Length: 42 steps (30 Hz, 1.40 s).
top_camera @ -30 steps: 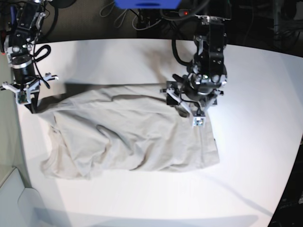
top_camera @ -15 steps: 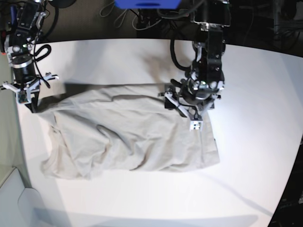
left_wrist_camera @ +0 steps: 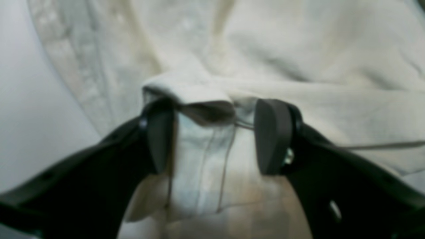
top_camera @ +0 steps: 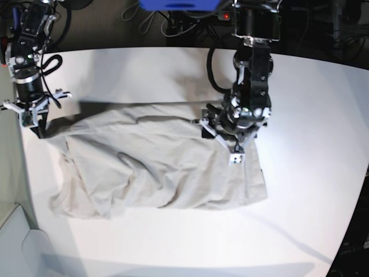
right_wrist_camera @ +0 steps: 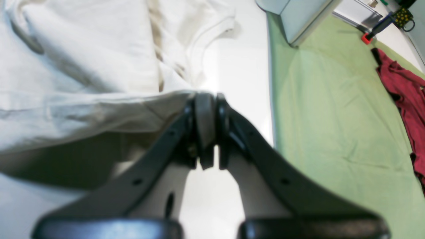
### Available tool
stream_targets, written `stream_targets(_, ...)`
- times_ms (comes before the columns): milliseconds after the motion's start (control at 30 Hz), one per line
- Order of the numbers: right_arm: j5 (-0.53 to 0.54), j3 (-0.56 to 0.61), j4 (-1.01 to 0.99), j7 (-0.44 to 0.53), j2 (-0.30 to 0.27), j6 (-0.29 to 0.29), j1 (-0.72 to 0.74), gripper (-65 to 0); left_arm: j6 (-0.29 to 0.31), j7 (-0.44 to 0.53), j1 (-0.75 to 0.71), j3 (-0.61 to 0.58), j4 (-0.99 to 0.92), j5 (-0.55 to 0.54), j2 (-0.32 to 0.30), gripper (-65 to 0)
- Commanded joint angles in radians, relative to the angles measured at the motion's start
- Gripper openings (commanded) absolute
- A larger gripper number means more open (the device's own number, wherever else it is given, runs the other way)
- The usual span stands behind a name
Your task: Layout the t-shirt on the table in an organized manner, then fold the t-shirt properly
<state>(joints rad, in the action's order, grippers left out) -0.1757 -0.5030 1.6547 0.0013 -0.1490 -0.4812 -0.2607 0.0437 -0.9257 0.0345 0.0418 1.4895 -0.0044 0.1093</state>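
Note:
The light grey-beige t-shirt [top_camera: 155,167] lies spread and wrinkled on the white table [top_camera: 144,75]. My left gripper [top_camera: 221,140] is low over the shirt's upper right corner. In the left wrist view its jaws [left_wrist_camera: 215,132] stand apart, open, with a raised fold of the t-shirt [left_wrist_camera: 298,49] between the two pads [left_wrist_camera: 159,132]. My right gripper [top_camera: 34,124] is at the shirt's far left corner. In the right wrist view it [right_wrist_camera: 206,99] is shut, pinching the t-shirt's [right_wrist_camera: 83,66] stretched edge well above the table [right_wrist_camera: 232,66].
The table's left edge runs right beside the right gripper, with a green surface [right_wrist_camera: 332,116] below it carrying a red cloth [right_wrist_camera: 405,86] and a grey box [right_wrist_camera: 298,16]. Cables [top_camera: 173,23] lie behind the table's curved far edge. A white box [top_camera: 17,242] sits at the front left.
The left gripper has slid a little to the left along the shirt's upper right corner, turned, and its jaws have narrowed. The right arm and the shirt have stayed put.

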Motion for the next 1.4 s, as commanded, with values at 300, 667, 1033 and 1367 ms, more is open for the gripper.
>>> stream_targets(300, 0.018, -0.004, 0.014, 0.030, -0.013, 0.008, 0.008, -65.0, -0.008, 0.029, 0.015, -0.003, -0.005, -0.004, 0.005, -39.0)
stream_targets(667, 0.018, -0.004, 0.000, 0.030, -0.019, 0.008, 0.008, -65.0, 0.000, 0.040, -0.029, 0.005, 0.113, -0.009, 0.003, -47.4)
stream_targets(1033, 0.018, -0.009, -0.026, 0.030, -0.025, 0.008, 0.039, -65.0, 0.005, -0.039, -0.048, 0.007, 0.297, -0.084, -0.041, -56.6)
stream_targets(1367, 0.017, -0.010, -0.024, 0.030, -0.036, 0.008, 0.062, -65.0, -0.003, -0.039, -0.066, 0.115, 0.374, -0.354, -0.167, -64.8)
